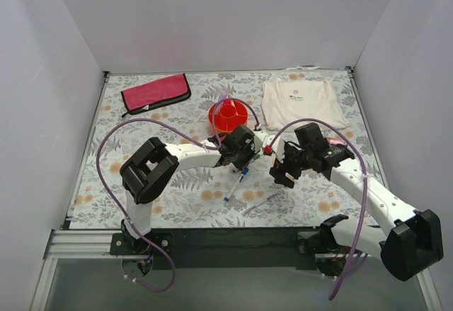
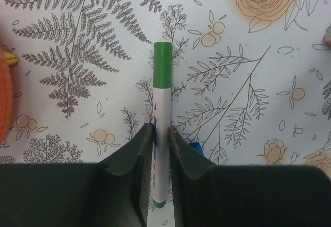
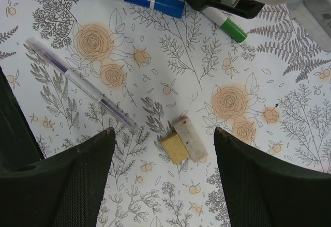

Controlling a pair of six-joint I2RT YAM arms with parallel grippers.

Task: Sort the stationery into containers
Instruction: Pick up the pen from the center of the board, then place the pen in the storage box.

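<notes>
Low in the centre of the left wrist view, the left gripper (image 2: 160, 134) is clenched on the green-capped marker (image 2: 162, 82). The right gripper (image 3: 163, 131) is released, and the tan block (image 3: 182, 140) shows at lower centre between its spread fingers, touching neither. Farther off, above centre in the top view, sits the orange-red tub (image 1: 228, 116).

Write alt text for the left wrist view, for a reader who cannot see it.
The left gripper is shut on a white marker with a green cap, which points away from the camera over the fern-and-flower printed table cover. A sliver of what looks like the orange tub shows at the left edge.
</notes>
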